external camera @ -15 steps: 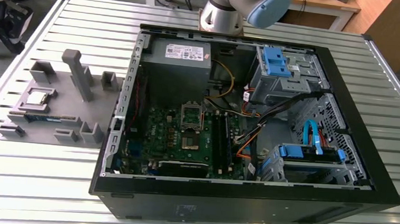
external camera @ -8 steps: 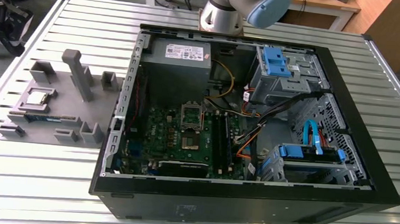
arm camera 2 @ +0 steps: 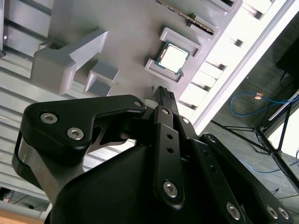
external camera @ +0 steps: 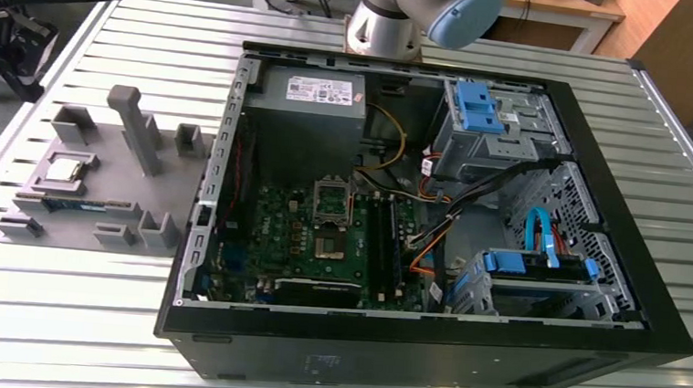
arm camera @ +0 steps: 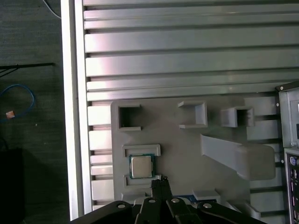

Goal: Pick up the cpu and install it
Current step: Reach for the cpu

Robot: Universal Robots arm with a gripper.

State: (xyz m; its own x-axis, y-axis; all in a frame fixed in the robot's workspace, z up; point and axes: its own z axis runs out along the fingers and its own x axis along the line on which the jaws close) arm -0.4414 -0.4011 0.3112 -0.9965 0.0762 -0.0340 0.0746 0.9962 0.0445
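The cpu (external camera: 65, 169) lay shiny side up in its square nest on the grey holder tray (external camera: 111, 164). The tray sat on the slatted metal table (external camera: 69, 321), to the exterior view's left of the open computer case (external camera: 408, 358). In both wrist views the gripper (arm camera 2: 162, 92) (arm camera: 160, 181) hung over the tray, its tip close to the chip but clear of it. The fingers were drawn tight together with nothing between them (barely a hairline gap at the tips). Inside the case, the dark socket (external camera: 327, 245) sat mid-way along the green motherboard (external camera: 278, 221), well apart from the chip.
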